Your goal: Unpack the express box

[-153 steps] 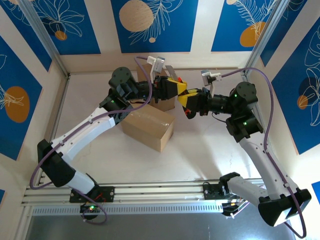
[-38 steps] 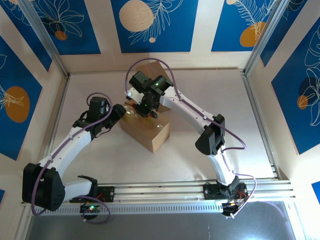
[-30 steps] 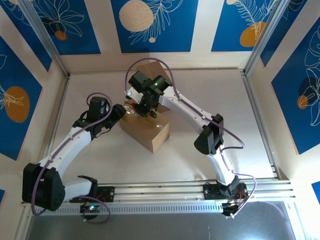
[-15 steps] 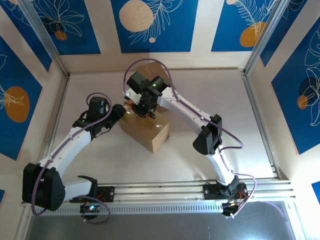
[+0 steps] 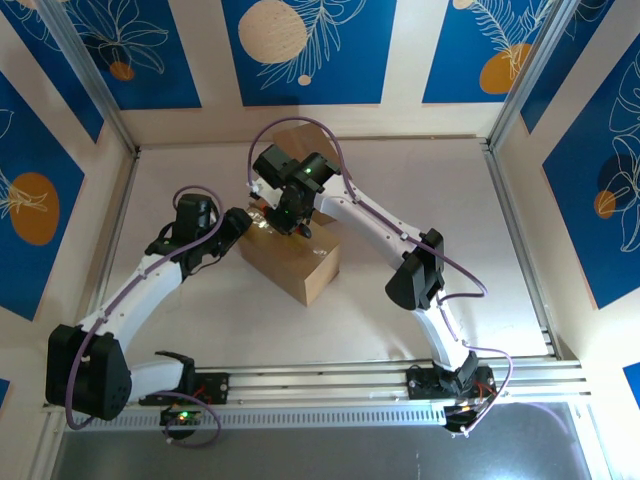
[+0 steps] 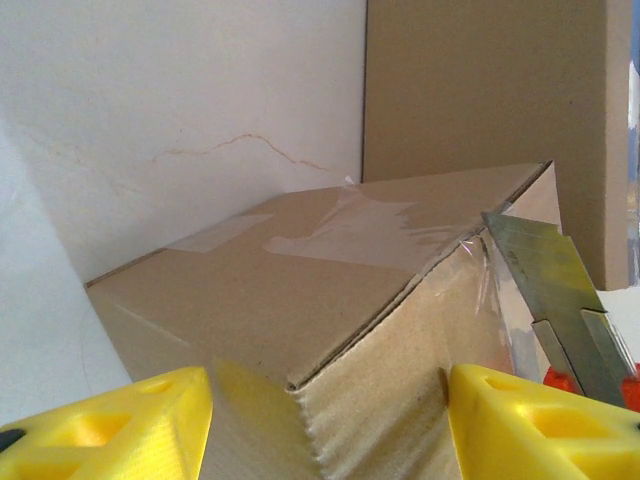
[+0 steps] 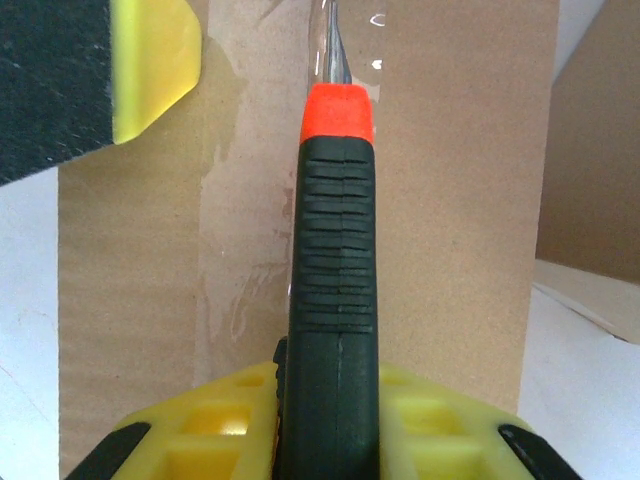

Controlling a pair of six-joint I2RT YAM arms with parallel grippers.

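Express box [image 5: 292, 255] sits on the counter [image 5: 420, 190] near the middle, in front of a second cardboard box [image 5: 300, 140] by the back wall. Left tool [image 6: 325, 420] is spread, its yellow fingers [image 6: 110, 420] flanking the box's near corner. Right tool [image 7: 330, 440] pinches a box cutter [image 7: 333, 280], whose blade meets the clear tape [image 6: 340, 225] along the box's top edge.

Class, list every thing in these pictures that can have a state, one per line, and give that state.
Cardboard box: flaps closed, clear tape over the top seam.
Utility knife: blade out, tip at the taped corner of the box.
Right gripper: shut on the utility knife's handle.
Left gripper: open, fingers either side of the box's near corner.
Second box: behind, closed as far as visible.
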